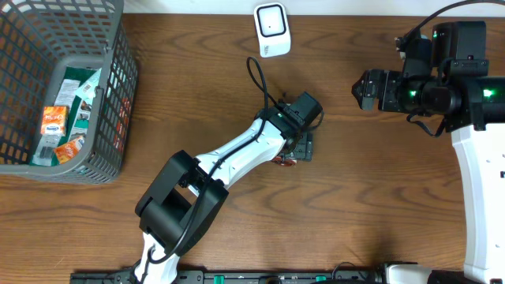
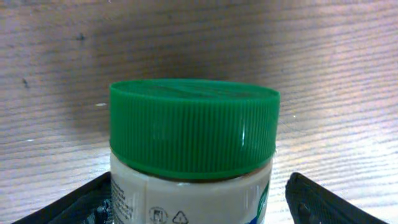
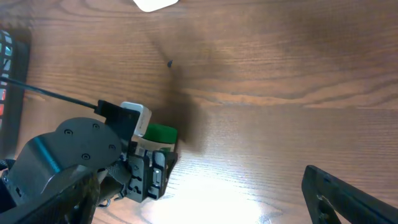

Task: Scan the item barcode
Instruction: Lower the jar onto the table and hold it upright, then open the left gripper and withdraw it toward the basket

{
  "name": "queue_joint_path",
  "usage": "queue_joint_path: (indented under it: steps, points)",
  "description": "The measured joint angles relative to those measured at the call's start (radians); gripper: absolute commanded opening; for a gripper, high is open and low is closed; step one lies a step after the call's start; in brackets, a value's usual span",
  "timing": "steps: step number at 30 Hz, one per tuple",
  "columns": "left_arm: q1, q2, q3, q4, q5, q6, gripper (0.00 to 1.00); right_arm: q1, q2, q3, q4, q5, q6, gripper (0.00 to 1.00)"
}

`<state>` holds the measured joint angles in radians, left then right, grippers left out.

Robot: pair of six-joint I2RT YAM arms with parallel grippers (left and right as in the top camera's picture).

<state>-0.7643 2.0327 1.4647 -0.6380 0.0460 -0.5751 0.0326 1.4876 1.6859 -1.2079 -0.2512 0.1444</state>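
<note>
Jar [image 2: 193, 149], green cap, mid-table, between jaws of left pincer [image 1: 301, 147]. Jaws wide, sliver of gap at one finger; looks unclamped. Right pincer [image 1: 357, 88] fully spread, empty, hovering at right. White scanner [image 1: 271, 30] at far edge, well apart from jar. Judgement: scan seemingly not yet done; firm grasp, lift, barcode presentation all left.

Green cap [image 2: 193, 134], finely ribbed, over cream jar [image 2: 186, 202] with dark print. Brown wood-grain table [image 1: 379, 197]. Grey mesh basket [image 1: 118, 102] at nine o'clock, orange, green and white packets [image 1: 54, 125] inside. White scanner [image 1: 272, 30] at twelve, grey-framed face. White arm [image 1: 237, 154] with black joints at six.
</note>
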Motion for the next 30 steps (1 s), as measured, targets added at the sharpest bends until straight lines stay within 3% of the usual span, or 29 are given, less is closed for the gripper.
queue_joint_path:
  steps: [30]
  points:
    - [0.002, 0.000, 0.000, -0.001, -0.118, -0.004, 0.97, 0.000, 0.000, 0.000, 0.000, 0.000, 0.000, 0.99]
